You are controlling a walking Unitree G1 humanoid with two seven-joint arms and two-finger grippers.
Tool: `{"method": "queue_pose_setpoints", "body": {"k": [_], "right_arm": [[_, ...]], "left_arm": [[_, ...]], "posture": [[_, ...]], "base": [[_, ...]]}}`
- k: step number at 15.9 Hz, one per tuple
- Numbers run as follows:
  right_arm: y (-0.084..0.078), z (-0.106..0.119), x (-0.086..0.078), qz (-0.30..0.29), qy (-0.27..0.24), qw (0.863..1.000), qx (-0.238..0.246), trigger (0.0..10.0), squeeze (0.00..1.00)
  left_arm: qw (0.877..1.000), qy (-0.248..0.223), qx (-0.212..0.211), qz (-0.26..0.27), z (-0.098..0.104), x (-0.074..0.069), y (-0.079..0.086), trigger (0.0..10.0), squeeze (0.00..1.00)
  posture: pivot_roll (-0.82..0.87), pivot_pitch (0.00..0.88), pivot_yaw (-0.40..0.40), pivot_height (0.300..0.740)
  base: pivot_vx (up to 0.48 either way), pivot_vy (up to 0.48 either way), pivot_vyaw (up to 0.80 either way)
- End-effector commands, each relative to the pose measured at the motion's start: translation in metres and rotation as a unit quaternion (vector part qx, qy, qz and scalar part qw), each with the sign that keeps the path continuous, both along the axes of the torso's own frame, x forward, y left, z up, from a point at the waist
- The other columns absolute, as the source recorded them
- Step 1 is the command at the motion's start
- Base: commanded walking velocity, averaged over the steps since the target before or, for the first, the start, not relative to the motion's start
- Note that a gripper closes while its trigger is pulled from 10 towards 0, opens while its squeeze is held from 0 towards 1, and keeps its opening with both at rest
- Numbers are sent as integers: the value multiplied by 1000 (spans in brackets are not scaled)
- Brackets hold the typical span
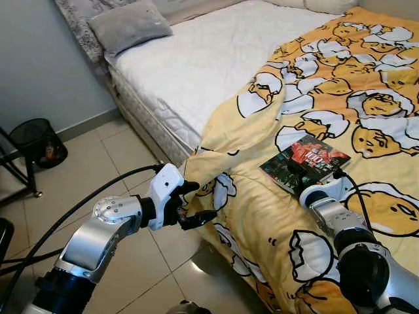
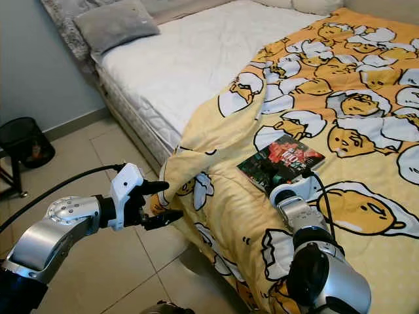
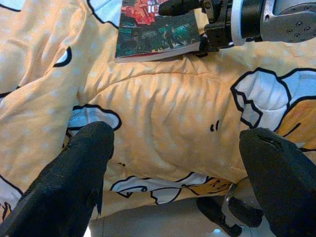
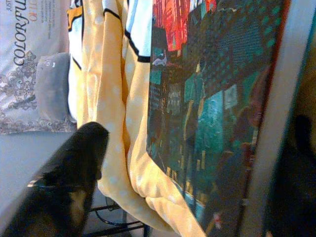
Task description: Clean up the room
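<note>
A yellow cartoon-print blanket (image 1: pixel 262 216) covers the right part of the bed, and its corner hangs over the bed's side toward the floor. A book (image 1: pixel 304 163) with a dark red and teal cover lies flat on the blanket. My right gripper (image 1: pixel 308 175) is at the book's near edge. It is open, with one finger (image 4: pixel 74 173) above the cover (image 4: pixel 212 98) and a gap between them. My left gripper (image 1: pixel 204 201) is open beside the hanging blanket corner. Its fingers (image 3: pixel 84 168) are spread wide in front of the fabric (image 3: pixel 173 108).
The white mattress (image 1: pixel 209 59) is bare on the left, with a grey pillow (image 1: pixel 127 26) at its head. A black mesh waste basket (image 1: pixel 38 140) and a dark metal frame (image 1: pixel 19 170) stand by the wall on the tiled floor (image 1: pixel 98 170). A black cable (image 1: pixel 85 199) trails from my left arm.
</note>
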State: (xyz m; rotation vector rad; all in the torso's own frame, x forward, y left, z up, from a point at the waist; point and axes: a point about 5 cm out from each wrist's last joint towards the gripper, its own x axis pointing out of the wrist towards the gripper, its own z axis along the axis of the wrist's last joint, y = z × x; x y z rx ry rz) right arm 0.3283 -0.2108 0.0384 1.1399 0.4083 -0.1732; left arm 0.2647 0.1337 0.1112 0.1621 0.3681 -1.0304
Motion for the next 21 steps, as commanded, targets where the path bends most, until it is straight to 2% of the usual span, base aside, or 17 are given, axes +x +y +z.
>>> {"method": "queue_pose_setpoints", "body": {"k": [1,7,21], "right_arm": [[7,9,8,0,-18,1000,16,0,0],[0,10,8,-13,-18,1000,10,0,0],[3,8,7,5,-12,1000,-15,0,0]], "left_arm": [[1000,-9,9,7,3,5,5,10000,820],[1000,-13,8,7,2,8,3,10000,824],[1000,-16,2,6,0,10,0,10000,820]], "posture": [[-29,0,120,740],[-38,0,117,740],[-44,0,103,740]], "base": [[0,0,0],[0,0,0],[0,0,0]]}}
